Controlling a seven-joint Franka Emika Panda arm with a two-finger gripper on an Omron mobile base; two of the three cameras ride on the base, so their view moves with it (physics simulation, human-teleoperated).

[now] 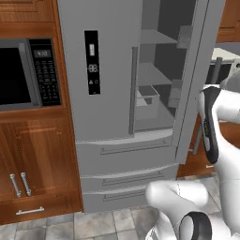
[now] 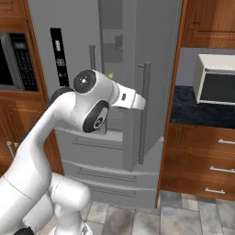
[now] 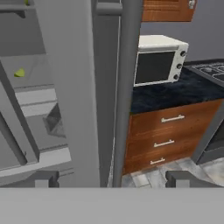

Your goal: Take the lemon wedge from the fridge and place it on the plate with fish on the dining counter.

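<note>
Hand view: we find the tool [image 3: 112, 178] spread wide and empty, straddling the edge of the fridge's [image 3: 70, 87] open door. Ahead to the tool's left the lemon wedge [image 3: 19, 73] lies on a shelf inside; ahead-right a white oven [image 3: 158, 60] sits on a dark desk [image 3: 175, 92].

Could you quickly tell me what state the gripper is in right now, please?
Gripper: open, fingers spread wide on either side of the fridge door handle, holding nothing.
</note>
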